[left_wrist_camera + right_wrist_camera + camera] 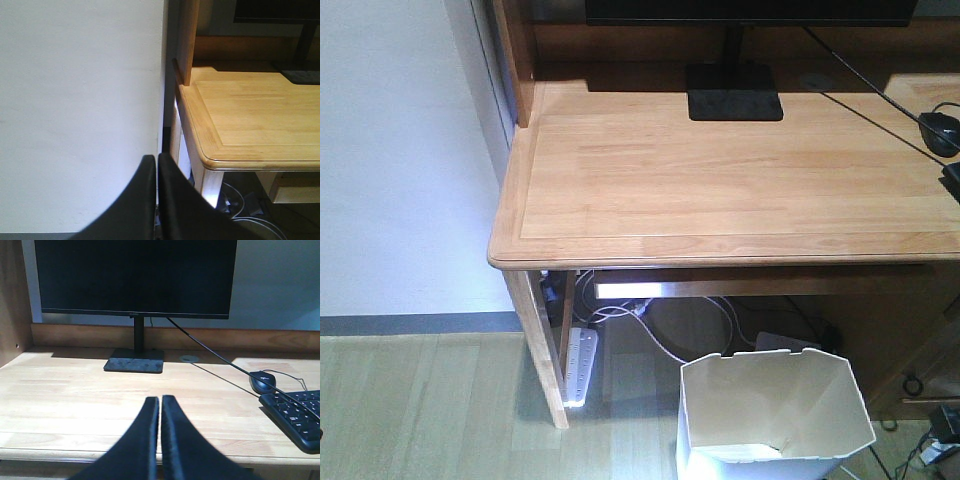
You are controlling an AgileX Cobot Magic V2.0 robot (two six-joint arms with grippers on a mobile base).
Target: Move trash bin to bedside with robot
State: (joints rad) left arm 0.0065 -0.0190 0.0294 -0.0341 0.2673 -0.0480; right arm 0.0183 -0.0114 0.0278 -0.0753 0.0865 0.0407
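The white trash bin (775, 415) stands on the floor under the front edge of the wooden desk, at the bottom right of the front view, its pale inside showing. The bedside is out of view. My left gripper (157, 159) is shut with nothing in it, held up before a white wall beside the desk's left corner. My right gripper (160, 399) is also shut and holds nothing, hovering at the desk's front edge and facing the monitor. Neither gripper shows in the front view, and neither is near the bin.
The light wooden desk (650, 180) carries a black monitor (135, 277), a mouse (262, 381) and a keyboard (297, 415). Under it lie a white power strip (582, 362) and cables. A white wall (390, 150) stands left, wood-look floor (420, 410) below.
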